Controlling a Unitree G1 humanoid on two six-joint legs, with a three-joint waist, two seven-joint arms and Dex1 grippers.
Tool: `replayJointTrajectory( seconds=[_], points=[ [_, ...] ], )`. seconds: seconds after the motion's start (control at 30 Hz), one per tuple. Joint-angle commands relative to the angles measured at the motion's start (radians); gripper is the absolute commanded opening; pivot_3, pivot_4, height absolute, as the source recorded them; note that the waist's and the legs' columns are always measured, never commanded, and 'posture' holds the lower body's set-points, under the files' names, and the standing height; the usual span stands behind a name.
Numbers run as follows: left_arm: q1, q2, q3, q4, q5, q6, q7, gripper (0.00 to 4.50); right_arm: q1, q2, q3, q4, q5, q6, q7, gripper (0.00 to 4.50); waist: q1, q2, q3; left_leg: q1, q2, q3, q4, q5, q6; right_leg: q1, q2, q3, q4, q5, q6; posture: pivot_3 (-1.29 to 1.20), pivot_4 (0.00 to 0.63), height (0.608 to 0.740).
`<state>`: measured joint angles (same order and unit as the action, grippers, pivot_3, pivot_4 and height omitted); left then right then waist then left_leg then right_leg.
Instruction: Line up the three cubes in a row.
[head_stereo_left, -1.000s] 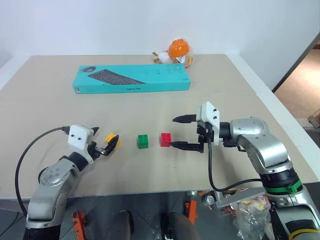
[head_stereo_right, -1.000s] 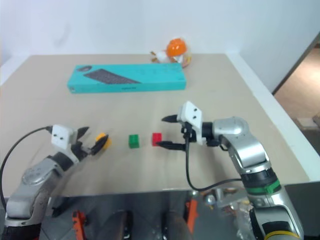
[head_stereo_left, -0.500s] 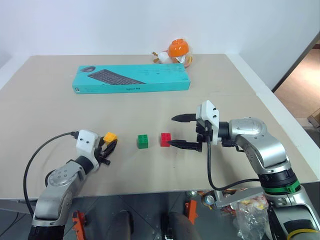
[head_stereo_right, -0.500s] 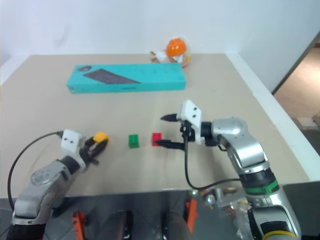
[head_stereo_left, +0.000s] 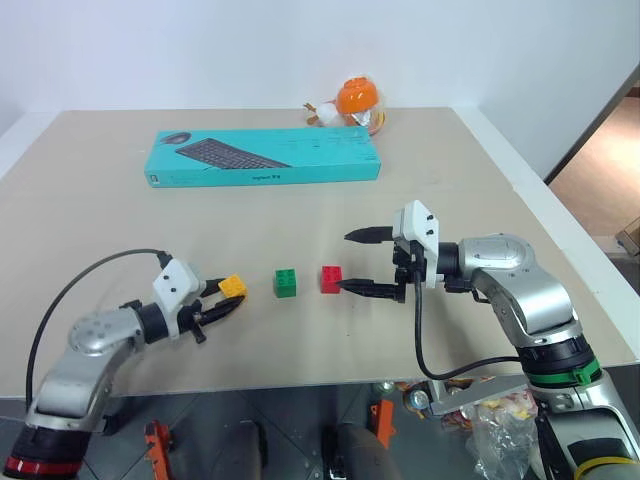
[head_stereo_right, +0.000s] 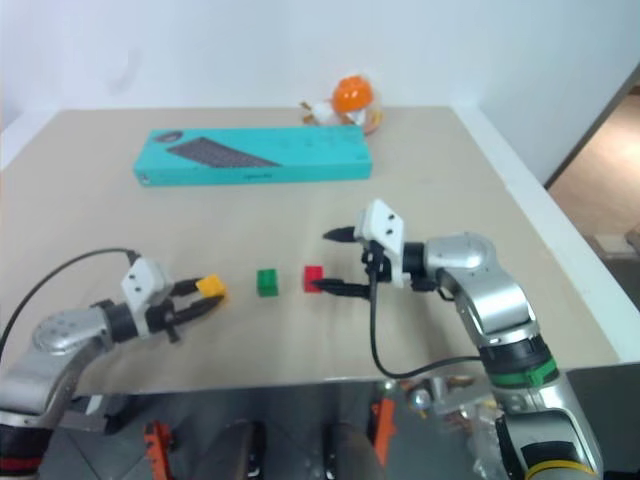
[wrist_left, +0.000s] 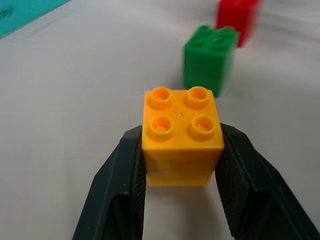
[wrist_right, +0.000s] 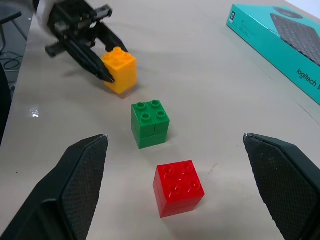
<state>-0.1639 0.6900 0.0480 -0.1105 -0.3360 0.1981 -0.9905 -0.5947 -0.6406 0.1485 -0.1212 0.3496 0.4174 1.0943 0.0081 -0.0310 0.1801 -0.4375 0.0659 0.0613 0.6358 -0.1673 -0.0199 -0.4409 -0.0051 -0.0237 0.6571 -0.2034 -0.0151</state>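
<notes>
On the table (head_stereo_left: 100, 230), the teal keyboard box (head_stereo_left: 265, 157) lies toward the far edge. The right claw (head_stereo_left: 362, 262) hangs wide open and empty just beside the red cube (head_stereo_left: 331, 279). The left claw (head_stereo_left: 228, 302), open a second ago, has closed on the yellow cube (head_stereo_left: 233, 287) near the front edge. The green cube (head_stereo_left: 286, 282) sits between, so the yellow one can now be nudged into line.

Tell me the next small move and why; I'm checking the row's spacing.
Probably slide the yellow cube, clamped in the left gripper, a little toward the green cube. Green and red cube sit close together, while yellow stands farther off, though roughly in line. The right gripper waits open beside red.
</notes>
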Motion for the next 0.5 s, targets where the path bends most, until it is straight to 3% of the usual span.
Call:
replayJointTrajectory(
  seconds=[0.03,0.23,0.5],
  points=[
    [-0.113,0.041,-0.014,0.141,-0.003,-0.086,-0.144,1.37,-0.027,-0.002,-0.014,-0.002,-0.002,-0.019,0.006,4.5,0.0,0.0,0.0,0.0,0.0,0.0,0.0,0.0,0.0,0.0,0.0,0.0,0.0,0.0,0.0,0.0,0.15,0.74],
    [-0.275,0.026,-0.084,0.331,0.035,-0.163,-0.275,1.37,-0.019,-0.007,-0.018,-0.017,-0.004,-0.016,0.0,4.5,0.0,0.0,0.0,-0.001,0.0,0.002,0.0,0.0,0.0,0.0,0.0,0.0,0.0,0.0,0.001,0.0,0.15,0.74],
    [-0.358,-0.003,-0.129,0.45,0.066,-0.219,-0.357,1.37,0.005,-0.025,-0.033,-0.05,-0.001,-0.003,-0.014,4.5,-0.001,0.0,0.0,-0.001,0.001,0.002,-0.001,0.0,0.0,-0.001,0.001,0.0,0.0,0.002,0.004,0.0,0.15,0.74]
  ],
)
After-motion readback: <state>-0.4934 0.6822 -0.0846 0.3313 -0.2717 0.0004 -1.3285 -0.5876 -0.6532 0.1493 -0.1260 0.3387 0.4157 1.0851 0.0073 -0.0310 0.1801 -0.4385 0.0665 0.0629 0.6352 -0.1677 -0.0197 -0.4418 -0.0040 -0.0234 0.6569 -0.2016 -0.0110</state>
